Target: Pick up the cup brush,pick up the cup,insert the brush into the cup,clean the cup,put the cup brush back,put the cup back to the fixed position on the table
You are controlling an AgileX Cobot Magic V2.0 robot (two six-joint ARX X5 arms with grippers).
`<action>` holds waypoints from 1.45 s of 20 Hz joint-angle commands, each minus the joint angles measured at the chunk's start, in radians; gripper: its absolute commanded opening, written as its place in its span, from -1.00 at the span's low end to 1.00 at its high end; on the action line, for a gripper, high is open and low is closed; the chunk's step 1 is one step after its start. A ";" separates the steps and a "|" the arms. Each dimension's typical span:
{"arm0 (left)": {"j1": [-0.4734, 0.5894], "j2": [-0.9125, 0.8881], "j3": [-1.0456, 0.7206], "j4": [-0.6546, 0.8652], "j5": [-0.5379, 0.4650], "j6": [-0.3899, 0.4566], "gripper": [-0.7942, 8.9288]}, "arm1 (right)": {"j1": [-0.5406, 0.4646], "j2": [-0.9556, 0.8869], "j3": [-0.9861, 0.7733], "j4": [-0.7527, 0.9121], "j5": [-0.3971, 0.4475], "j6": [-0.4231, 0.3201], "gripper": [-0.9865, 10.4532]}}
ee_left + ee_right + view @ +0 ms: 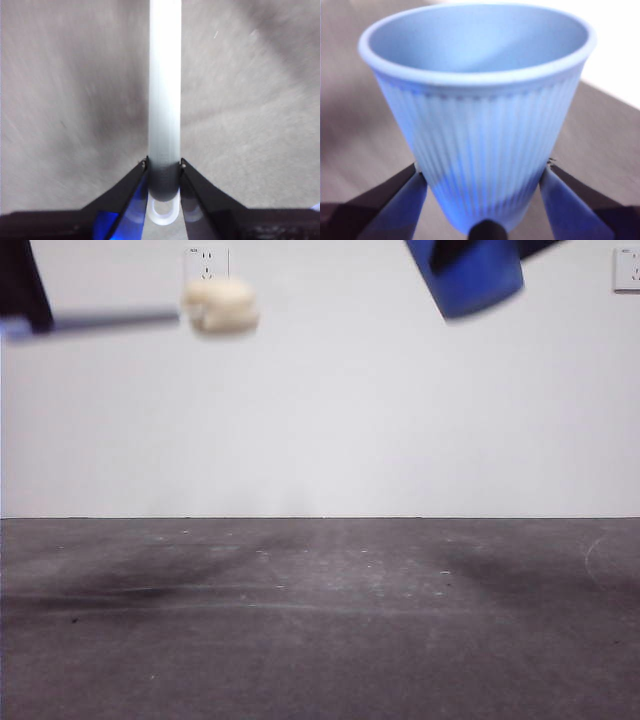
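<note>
Your left gripper (pixel 164 172) has its jaws clamped on the handle of the cup brush (pixel 164 100), near the handle's ringed end. From the wrist the handle runs straight away from the jaws, pale and blurred, with the table (pixel 65 100) far below it.

From the front, the cup brush (pixel 219 306) hangs high at the upper left, lying roughly level. The slim handle comes in from the left edge, and the cream sponge head points toward the middle. It sits well above the table (pixel 320 620) and touches nothing else.

Your right gripper (pixel 482 180) is closed on the cup (pixel 480 115), jaws pressing the ribbed wall on either side near the base. The open mouth faces away from the wrist; the inside looks bare.

In the front view, the cup (pixel 470 278) shows at the top right, tilted and partly cut off by the frame's edge, held in the air. Brush head and cup are well apart, with blank wall between them. Two wall sockets (pixel 207 264) show behind.
</note>
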 commanded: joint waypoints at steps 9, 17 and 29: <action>0.056 0.206 -0.235 0.435 -0.029 -0.192 -0.85 | 0.000 -0.028 0.002 0.124 -0.106 0.090 -0.86; 0.056 0.379 -0.256 0.531 -0.073 -0.188 -0.85 | -0.001 -0.027 0.002 0.120 -0.101 0.086 -0.86; 0.055 0.552 -0.282 0.597 -0.060 -0.204 -0.85 | -0.001 -0.026 0.002 0.119 -0.101 0.083 -0.86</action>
